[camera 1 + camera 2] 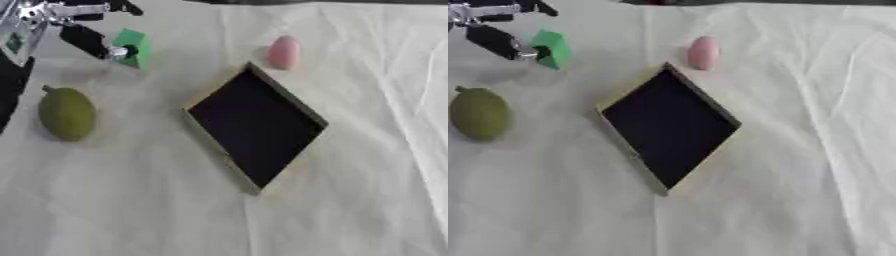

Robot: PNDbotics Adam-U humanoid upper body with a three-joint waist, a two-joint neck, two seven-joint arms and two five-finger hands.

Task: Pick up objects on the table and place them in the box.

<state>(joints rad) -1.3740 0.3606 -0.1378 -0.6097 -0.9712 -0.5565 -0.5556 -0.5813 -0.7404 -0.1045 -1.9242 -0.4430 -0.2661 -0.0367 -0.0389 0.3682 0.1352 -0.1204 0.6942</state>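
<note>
The box (255, 131) lies nearest; the left hand (83, 37), half cut off, touches a green block (134, 46), grip open.

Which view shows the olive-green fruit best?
The left eye view: the green fruit lies whole there, stem included, well inside the picture. In the right eye view it sits right at the left edge, so less of the cloth around it shows.

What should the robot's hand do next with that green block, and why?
Probably grip the green block, carry it toward the box and let go over it. The left hand only touches the block at the table's far left corner, and the box looks empty, with the green fruit and pink thing also waiting outside.
</note>
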